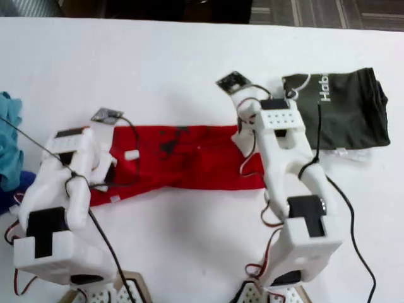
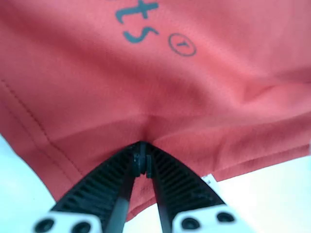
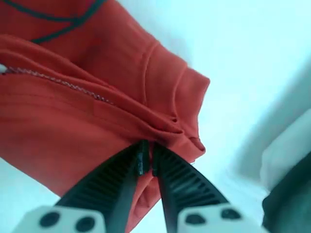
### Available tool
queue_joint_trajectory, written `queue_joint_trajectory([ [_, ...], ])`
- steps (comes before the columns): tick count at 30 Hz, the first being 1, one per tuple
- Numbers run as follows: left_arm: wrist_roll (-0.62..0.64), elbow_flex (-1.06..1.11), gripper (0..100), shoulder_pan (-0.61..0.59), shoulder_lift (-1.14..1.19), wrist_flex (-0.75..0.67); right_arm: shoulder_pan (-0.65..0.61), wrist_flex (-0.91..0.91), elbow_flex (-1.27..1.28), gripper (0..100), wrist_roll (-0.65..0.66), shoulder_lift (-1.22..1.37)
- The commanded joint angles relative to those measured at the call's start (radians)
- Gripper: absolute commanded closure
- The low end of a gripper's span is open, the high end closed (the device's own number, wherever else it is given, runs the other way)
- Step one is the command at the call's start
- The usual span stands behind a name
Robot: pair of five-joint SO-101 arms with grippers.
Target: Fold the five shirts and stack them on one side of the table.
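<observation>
The white table (image 1: 189,57) carries everything. Across its middle lies the red shirt (image 1: 189,158), folded into a long flat band that runs between the two arms. It bears dark print (image 1: 167,142) near its centre. The left wrist view shows part of this as curling dark letters (image 2: 136,19) beside a small circled mark (image 2: 182,45) (only the letter ends are in view, not a whole word).

The dark green shirt (image 1: 344,107) sits folded on the far right side of the table, just beyond the red band's right end. It has white lettering (image 1: 324,88) along its left edge and a pale label (image 1: 344,151) peeking out from its near edge.

At the table's left edge a light blue garment (image 1: 9,142) lies crumpled, with a darker blue piece (image 1: 12,192) just beside it.

The left gripper (image 2: 142,162) is at the red shirt's left end, its jaws pressed together on the fabric (image 2: 146,73) near the stitched hem, and the cloth puckers at the tips. The right gripper (image 3: 147,155) is at the other end and pinches a bunched fold of the same shirt (image 3: 73,121) in the same way.

A tiny white tag (image 2: 209,178) pokes out from the red hem beside the left jaws.
</observation>
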Motion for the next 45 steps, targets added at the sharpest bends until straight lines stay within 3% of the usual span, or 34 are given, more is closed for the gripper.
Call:
queue_joint_trajectory([
  [1, -0.006, -0.002, 97, -0.018, 0.006, -0.034, 0.007, 0.012, -0.029, 97.8, 0.003, -0.166],
  [5, -0.005, -0.051, 97, -0.020, 0.003, 0.003, 0.007, 0.085, -0.025, 97.8, -0.002, -0.329],
  [10, 0.089, -0.255, 97, -0.025, 0.003, 0.210, 0.015, 0.199, 0.012, 97.8, 0.003, -0.461],
  [15, 0.169, -0.476, 97, -0.055, 0.009, 0.347, 0.016, 0.183, 0.183, 97.8, 0.003, -0.536],
  [22, 0.199, -0.521, 77, -0.242, 0.064, 0.272, 0.016, 0.162, 0.387, 97.8, 0.005, -0.708],
  [27, 0.198, -0.585, 78, -0.273, 0.235, 0.264, 0.021, 0.166, 0.522, 97.8, 0.091, -0.901],
  [34, 0.198, -0.728, 78, -0.267, 0.448, 0.287, 0.225, 0.166, 0.664, 97.8, 0.153, -1.132],
  [40, 0.203, -0.835, 78, -0.157, 0.539, 0.427, 0.389, 0.160, 0.781, 97.8, 0.232, -1.165],
  [45, 0.206, -0.886, 78, -0.095, 0.591, 0.502, 0.452, 0.160, 0.783, 97.8, 0.236, -1.165],
])
